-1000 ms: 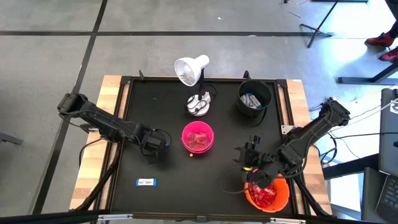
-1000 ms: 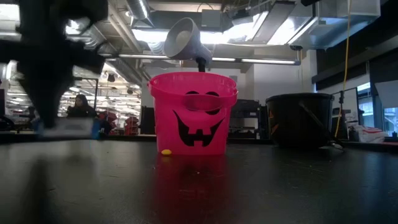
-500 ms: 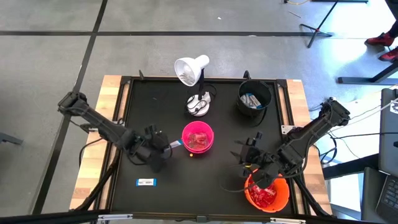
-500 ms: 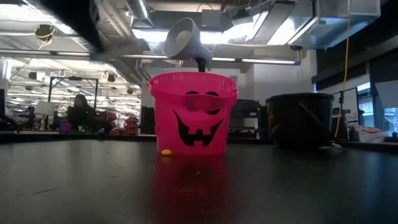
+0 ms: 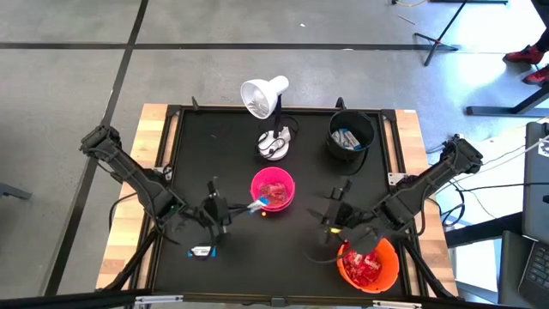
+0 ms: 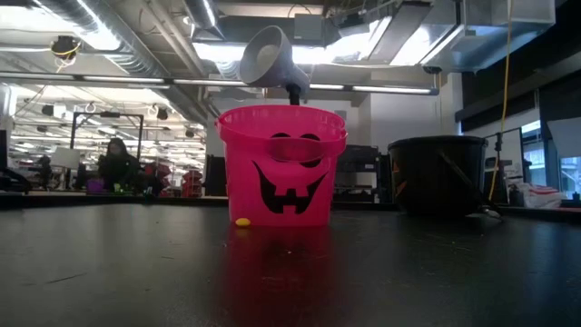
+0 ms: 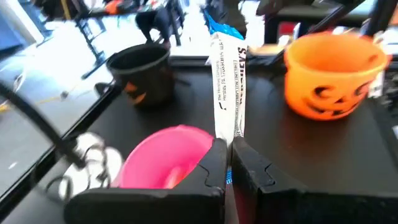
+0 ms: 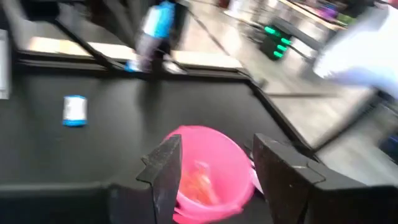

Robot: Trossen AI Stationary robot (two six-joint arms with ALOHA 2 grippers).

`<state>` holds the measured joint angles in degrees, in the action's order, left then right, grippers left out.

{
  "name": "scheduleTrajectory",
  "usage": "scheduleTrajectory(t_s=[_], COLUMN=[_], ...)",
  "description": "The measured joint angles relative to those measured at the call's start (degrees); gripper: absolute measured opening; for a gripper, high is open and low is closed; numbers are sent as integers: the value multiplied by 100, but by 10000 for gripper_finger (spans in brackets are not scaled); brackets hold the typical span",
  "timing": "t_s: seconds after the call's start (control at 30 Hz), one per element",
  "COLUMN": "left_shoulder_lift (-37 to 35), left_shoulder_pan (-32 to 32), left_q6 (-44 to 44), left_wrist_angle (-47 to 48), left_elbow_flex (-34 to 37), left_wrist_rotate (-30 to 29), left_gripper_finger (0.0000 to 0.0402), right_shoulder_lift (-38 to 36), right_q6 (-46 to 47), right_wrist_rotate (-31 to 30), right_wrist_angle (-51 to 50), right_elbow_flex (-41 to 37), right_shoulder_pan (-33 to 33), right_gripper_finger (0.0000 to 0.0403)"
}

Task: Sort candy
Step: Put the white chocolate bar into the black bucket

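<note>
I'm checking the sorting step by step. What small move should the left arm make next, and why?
Probably hold the bar about where it is, so the right gripper can come and take it. The left gripper is shut on a white-and-blue bar beside the pink bucket, which holds red candy, while the black one holds similar bars.

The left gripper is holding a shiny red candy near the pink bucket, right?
Not red. The left gripper is shut on a slim white-and-blue bar, as the left wrist view shows. It is indeed near the pink bucket.
</note>
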<state>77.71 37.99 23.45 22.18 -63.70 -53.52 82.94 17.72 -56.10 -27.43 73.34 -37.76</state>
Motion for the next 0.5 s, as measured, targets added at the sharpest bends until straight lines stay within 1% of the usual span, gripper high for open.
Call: scheduleTrajectory(t_s=[0.13,0.23,0.33,0.5], left_shoulder_lift=[0,0,0,0], left_shoulder_pan=[47,46,38,38], left_q6=[-420,-460,-464,-467], left_wrist_angle=[-477,-639,-700,-763], left_elbow_flex=[0,0,0,0], left_wrist_rotate=[0,1,-2,0], left_gripper_finger=[1,1,1,1], right_shoulder_lift=[-2,-2,-2,-2], right_q6=[-976,-1371,-1521,-1510], right_wrist_rotate=[778,1311,1724,2311], right_wrist_angle=[909,1263,1333,1382], right_elbow_flex=[0,0,0,0], right_shoulder_pan=[130,359,675,1195], right_gripper_finger=[193,193,193,193])
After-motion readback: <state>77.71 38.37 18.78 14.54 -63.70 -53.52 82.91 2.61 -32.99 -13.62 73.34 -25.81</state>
